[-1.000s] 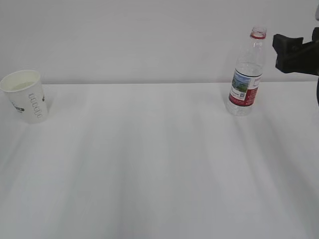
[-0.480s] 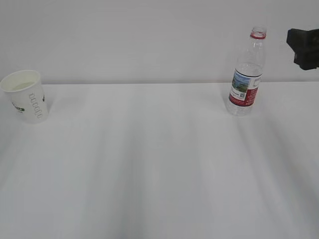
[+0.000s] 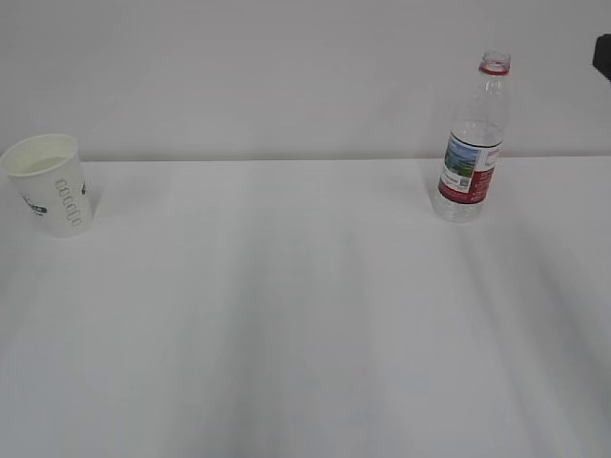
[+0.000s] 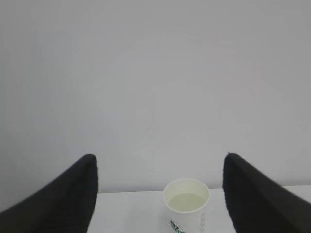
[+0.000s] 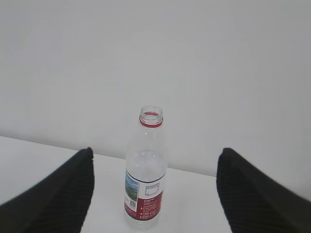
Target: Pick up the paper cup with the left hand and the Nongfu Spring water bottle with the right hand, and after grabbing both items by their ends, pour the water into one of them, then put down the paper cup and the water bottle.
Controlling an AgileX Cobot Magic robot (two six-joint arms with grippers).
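We see a plain white surface (image 3: 305, 315) before a bare pale wall (image 3: 286, 76); the small white paper cup (image 3: 50, 183) stands far left, the tall clear capless plastic bottle (image 3: 471, 143) upright far right; each black hand (image 4: 158, 194) (image 5: 153, 189), spread wide and empty, is cut off by the frame
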